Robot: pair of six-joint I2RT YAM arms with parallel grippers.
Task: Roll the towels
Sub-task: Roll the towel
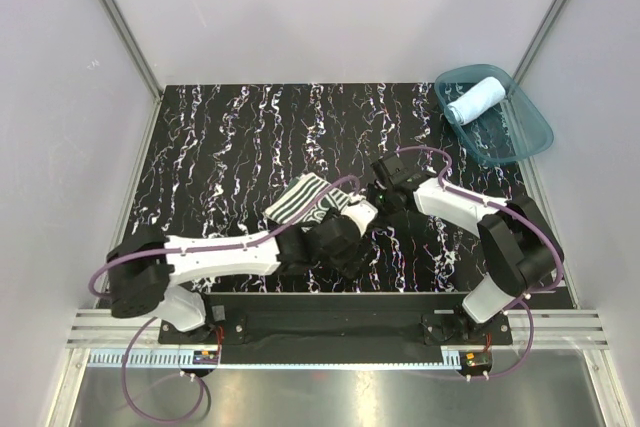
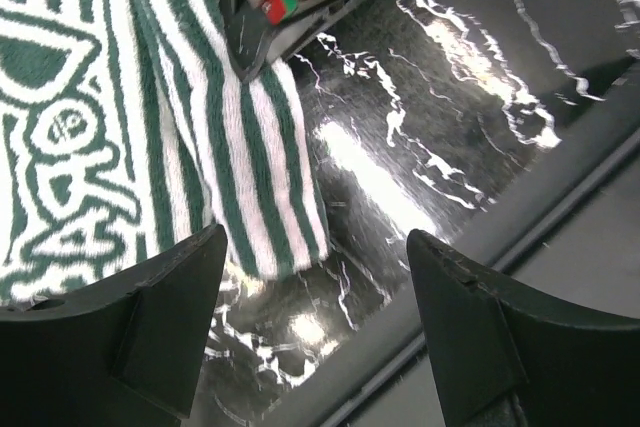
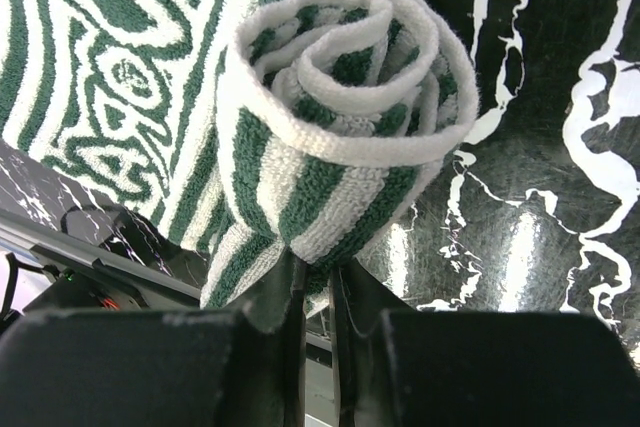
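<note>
The left gripper (image 2: 315, 282) hovers with its fingers apart just beside the edge of the striped towel (image 1: 303, 202), gripping nothing. The towel lies mid-table, part of it flat with the printed band showing and part wound into a loose spiral. The right gripper (image 3: 315, 292) is clamped on the spiral's end. Rolling looks roughly half done. Next, the coil probably needs turning over the flat part while the left side steadies it. The blue towel (image 1: 476, 99) sits rolled in the tub (image 1: 525, 129), far right.

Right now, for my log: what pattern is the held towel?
The towel has green-and-white stripes; right wrist view shows best.
</note>
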